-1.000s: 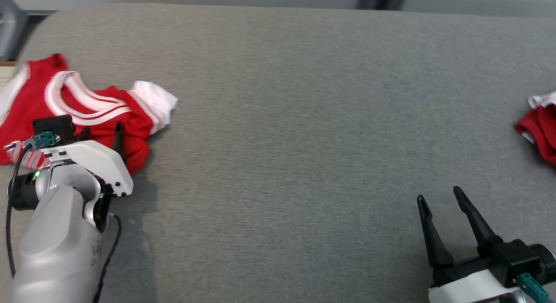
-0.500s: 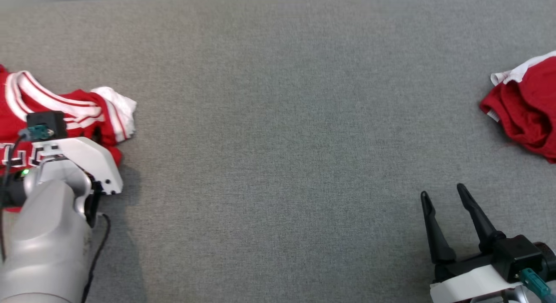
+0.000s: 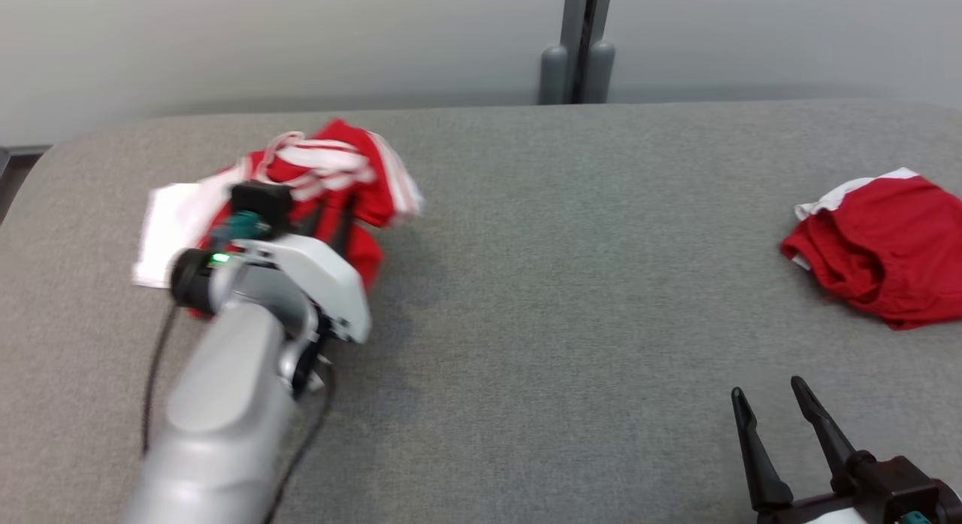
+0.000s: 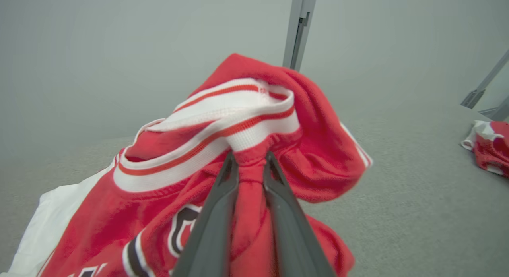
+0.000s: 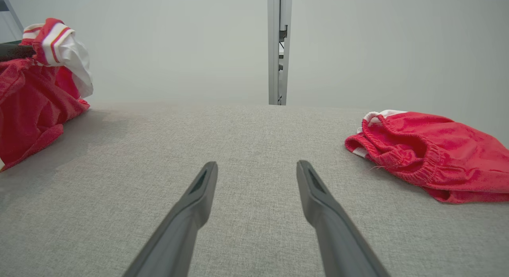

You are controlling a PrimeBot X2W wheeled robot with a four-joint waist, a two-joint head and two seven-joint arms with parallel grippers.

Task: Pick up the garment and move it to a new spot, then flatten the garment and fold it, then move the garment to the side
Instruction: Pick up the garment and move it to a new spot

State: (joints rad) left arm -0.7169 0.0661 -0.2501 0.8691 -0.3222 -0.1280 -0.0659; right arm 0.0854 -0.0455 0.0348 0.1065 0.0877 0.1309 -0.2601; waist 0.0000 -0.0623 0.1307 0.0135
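The garment [image 3: 331, 171], a red jersey with white sleeves and striped neck trim, hangs bunched at the left of the grey table. My left gripper [image 4: 249, 159] is shut on a fold of red cloth just below the neck trim [image 4: 238, 126], lifting that part off the surface; in the head view its fingers [image 3: 340, 227] poke into the cloth. The garment [image 5: 35, 90] also hangs at the left edge of the right wrist view. My right gripper [image 3: 766, 407] stands open at the lower right, nothing between its fingers [image 5: 203, 185].
A smaller red cloth piece [image 3: 879, 249] with a white edge lies at the right of the grey table [image 3: 564, 283]; it is also in the right wrist view [image 5: 429, 157]. A grey post [image 3: 579, 50] stands behind the far edge.
My left gripper has closed on the garment and raised it, bunching the cloth. The head camera has shifted, now showing the wall and post. The right gripper stays open.
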